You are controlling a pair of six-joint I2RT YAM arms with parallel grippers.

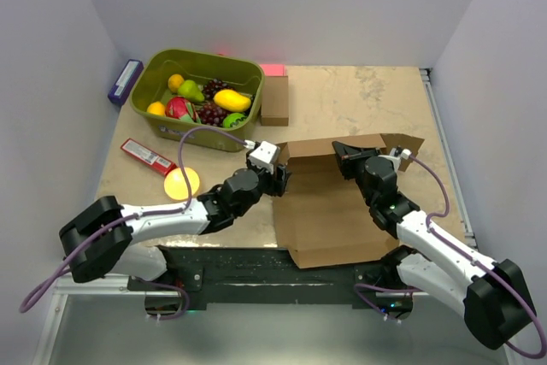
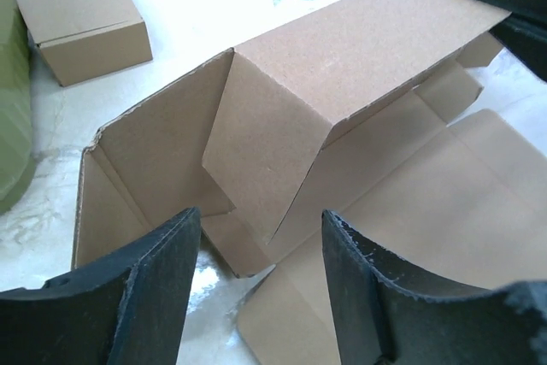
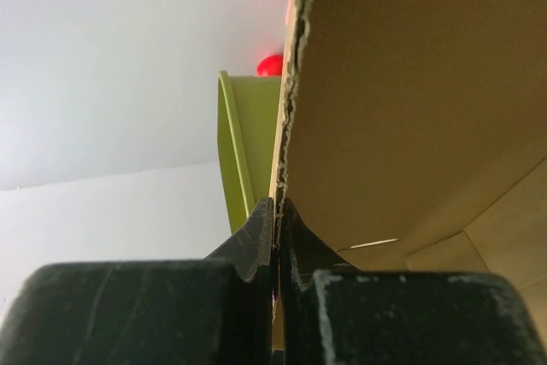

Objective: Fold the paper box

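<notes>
The left arm (image 1: 162, 215) and right arm (image 1: 440, 241) share white link shells between bulky black joint housings. The mauve left cable (image 1: 181, 156) loops out behind the left gripper (image 2: 261, 215), and the matching right cable (image 1: 438, 181) runs back from the right gripper (image 3: 275, 207). A small white camera block (image 1: 263, 154) sits just behind the left fingers (image 2: 145, 297), which are matte black with pale, scuffed edges. The right fingers (image 3: 248, 250) look alike.
</notes>
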